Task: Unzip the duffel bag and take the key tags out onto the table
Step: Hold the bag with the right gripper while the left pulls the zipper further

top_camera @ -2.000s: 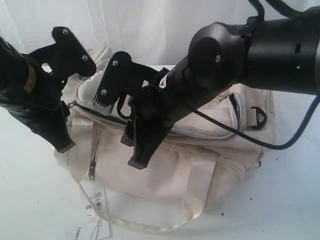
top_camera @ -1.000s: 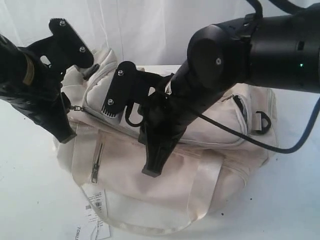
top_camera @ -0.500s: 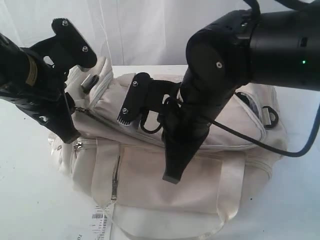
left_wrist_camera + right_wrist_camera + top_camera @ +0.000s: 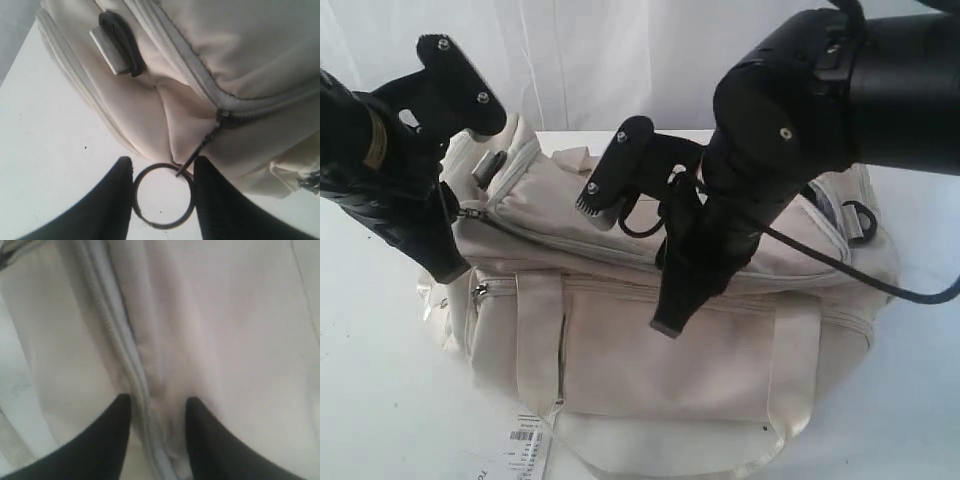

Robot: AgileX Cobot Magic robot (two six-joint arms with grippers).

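Note:
The cream duffel bag [image 4: 650, 350] lies on the white table [image 4: 380, 390], its top zip [image 4: 190, 75] still closed along its length. My left gripper [image 4: 162, 162] is shut on the metal zip-pull ring [image 4: 162, 196], which hangs by a thin link from the slider [image 4: 220, 116] at the bag's left end [image 4: 470, 213]. My right gripper [image 4: 157, 401] is opening over the bag's top fabric [image 4: 165, 380] beside the zip seam, near the bag's middle [image 4: 670, 305]. The key tags are hidden.
A white barcode hangtag [image 4: 525, 442] lies at the front edge by the lower webbing handle [image 4: 670, 450]. A black D-ring with a grey tab [image 4: 117, 45] sits on the bag's left end, another D-ring [image 4: 860, 220] on the right end. White curtain behind.
The right arm has moved right with the fabric, dragging the bag rightward and drawing its top taut. The hangtag slid toward the front edge. The left gripper kept the ring.

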